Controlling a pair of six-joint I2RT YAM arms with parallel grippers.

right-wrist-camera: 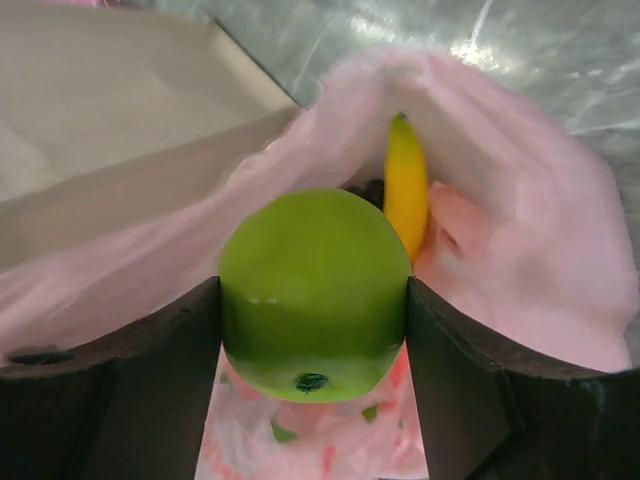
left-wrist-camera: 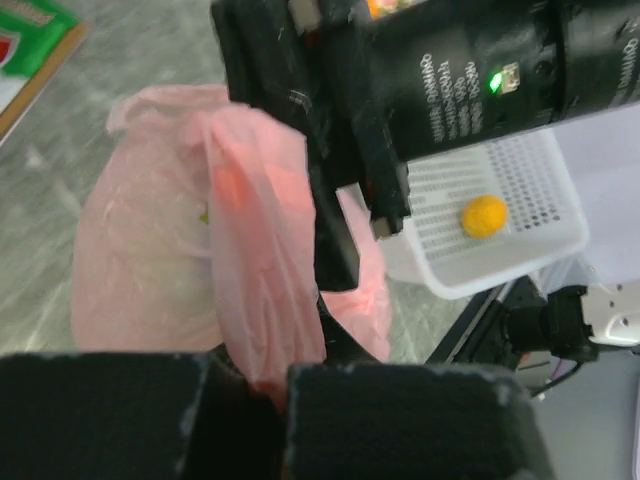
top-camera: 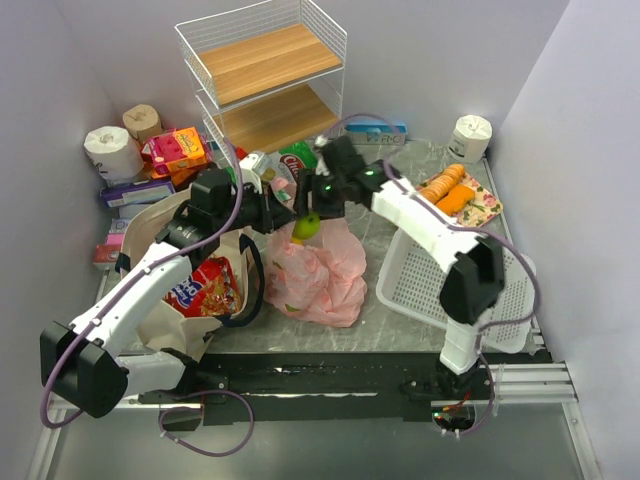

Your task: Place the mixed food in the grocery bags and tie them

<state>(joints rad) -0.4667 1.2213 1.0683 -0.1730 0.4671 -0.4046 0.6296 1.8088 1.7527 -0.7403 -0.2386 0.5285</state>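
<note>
— Where is the green apple [right-wrist-camera: 314,290]?

— In the centre of the overhead view, above the open mouth of the pink bag [top-camera: 318,272]. The right gripper [top-camera: 306,224] clamps it from both sides. In that arm's own camera the dark fingers [right-wrist-camera: 480,400] press on the left and right of the fruit, low in the frame.

— So those jaws are not free?

— No, they are pinching the apple, set wide around it.

— And the left gripper [left-wrist-camera: 250,385]?

— Pressed together on a fold of the pink bag's plastic, at the bottom of its wrist view. The film rises from between the pads and is held up.

— Anything already inside the bag?

— A banana [right-wrist-camera: 405,190] lies in the opening, just behind the apple, in the upper middle of the right wrist view.

— What about the beige tote [top-camera: 145,218]?

— It sits on the left of the overhead frame, beside the pink bag, with a red snack packet [top-camera: 205,285] showing in it.

— And on the right?

— A white basket [top-camera: 420,285] lies next to the pink bag. In the left wrist view an orange [left-wrist-camera: 483,216] rests on its perforated floor, centre right.
</note>
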